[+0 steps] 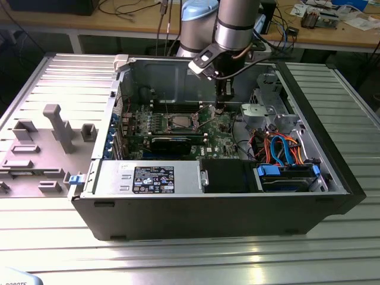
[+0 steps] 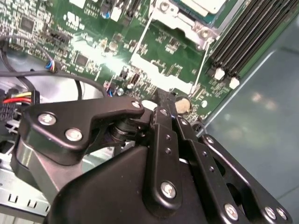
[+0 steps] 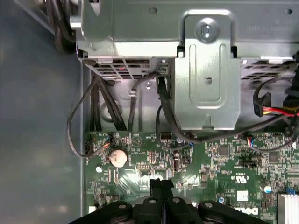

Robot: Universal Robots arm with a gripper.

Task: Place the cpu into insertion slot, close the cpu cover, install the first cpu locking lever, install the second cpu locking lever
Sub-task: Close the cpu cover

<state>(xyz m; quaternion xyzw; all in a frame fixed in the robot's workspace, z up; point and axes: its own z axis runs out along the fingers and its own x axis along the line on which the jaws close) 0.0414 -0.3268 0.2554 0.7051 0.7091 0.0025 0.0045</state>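
Note:
The insertion slot point(image 1: 180, 122) sits on the green board inside the open computer case. The cpu point(image 2: 205, 4) lies in it, its pale grey face showing, with the silver cpu cover point(image 2: 180, 19) framing it. Two thin silver lever rods point(image 2: 203, 58) stick out from the socket's end toward my gripper. My gripper point(image 1: 221, 108) is low over the board, on the exterior view's right of the socket. Its black fingers point(image 3: 156, 184) are pressed together, shut, with nothing visible between them. The fingertips point(image 2: 163, 99) stand close to a coin battery point(image 3: 118, 157) and the end of one rod.
A silver drive cage point(image 3: 205, 70) with black cables point(image 3: 163, 107) rises beside the board. Black memory slots point(image 2: 243, 32) lie past the socket. A black card point(image 1: 171, 142), the power supply point(image 1: 148, 177) and blue and orange cables point(image 1: 285, 151) fill the case's near side. A grey fixture plate point(image 1: 41, 148) lies outside.

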